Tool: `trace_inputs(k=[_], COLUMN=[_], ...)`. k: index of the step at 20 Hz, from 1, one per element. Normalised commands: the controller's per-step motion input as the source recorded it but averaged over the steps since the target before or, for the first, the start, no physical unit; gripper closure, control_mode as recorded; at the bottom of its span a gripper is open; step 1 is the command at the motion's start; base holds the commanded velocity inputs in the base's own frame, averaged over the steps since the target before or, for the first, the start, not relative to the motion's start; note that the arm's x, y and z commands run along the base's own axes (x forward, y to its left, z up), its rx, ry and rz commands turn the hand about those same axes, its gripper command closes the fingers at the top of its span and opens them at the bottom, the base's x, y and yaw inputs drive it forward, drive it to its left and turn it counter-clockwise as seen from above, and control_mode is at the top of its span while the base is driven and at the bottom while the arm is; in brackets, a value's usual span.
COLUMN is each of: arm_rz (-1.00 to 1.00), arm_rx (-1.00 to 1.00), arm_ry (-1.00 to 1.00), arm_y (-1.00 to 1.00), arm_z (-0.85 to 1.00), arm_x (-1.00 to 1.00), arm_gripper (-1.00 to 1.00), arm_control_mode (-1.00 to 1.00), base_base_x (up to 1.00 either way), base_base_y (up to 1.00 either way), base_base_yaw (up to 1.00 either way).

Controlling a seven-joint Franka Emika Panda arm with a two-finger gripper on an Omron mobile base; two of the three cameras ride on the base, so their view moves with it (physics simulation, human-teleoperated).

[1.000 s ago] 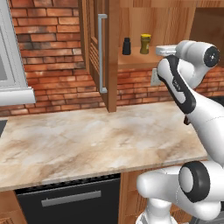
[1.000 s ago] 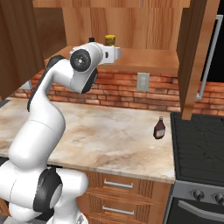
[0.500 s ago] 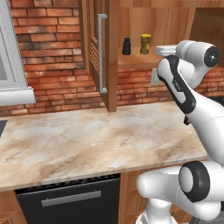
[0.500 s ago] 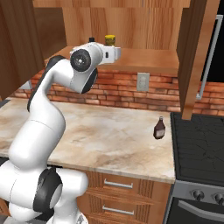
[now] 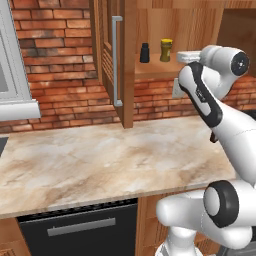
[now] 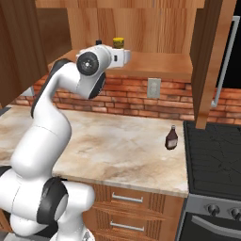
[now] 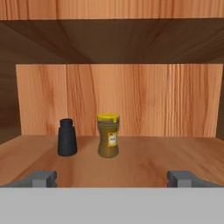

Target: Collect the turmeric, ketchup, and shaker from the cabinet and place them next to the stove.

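wide-open gripper (image 7: 112, 178) faces the turmeric (image 7: 108, 135) jar, likely light, rigid, slick; best grasped mid-body

light: even, soft, no glare on the table (image 5: 100, 160) | shadows: faint under the ketchup (image 6: 172, 138); cabinet (image 7: 131, 100) ceiling and side walls darker than its bright back panel | sharpness: rendered, slightly soft all over, coarse jagged edges on the arm | distortion: none seen at edges
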Motion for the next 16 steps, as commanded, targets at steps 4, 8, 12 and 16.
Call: trace_inputs(k=[4, 8, 12, 16], arm_rz=[-0.01, -0.01, 0.0, 0.0], arm_rx=[0.0, 0.0, 0.01, 0.0], arm_ry=[0.0, 0.01, 0.0, 0.0], arm_y=[0.0, 0.0, -0.05, 0.0], arm_z=[0.0, 0.0, 0.01, 0.0], arm_x=[0.35, 0.46, 0.47, 0.29], arm_gripper=[-1.0, -1.0, -1.0, -1.0], arm_control_mode=[-1.0, -1.0, -1.0, -1.0], base_base_x=[0.0, 0.0, 0.0, 0.0], base_base_y=[0.0, 0.0, 0.0, 0.0], base_base_yaw=[0.0, 0.0, 0.0, 0.0])
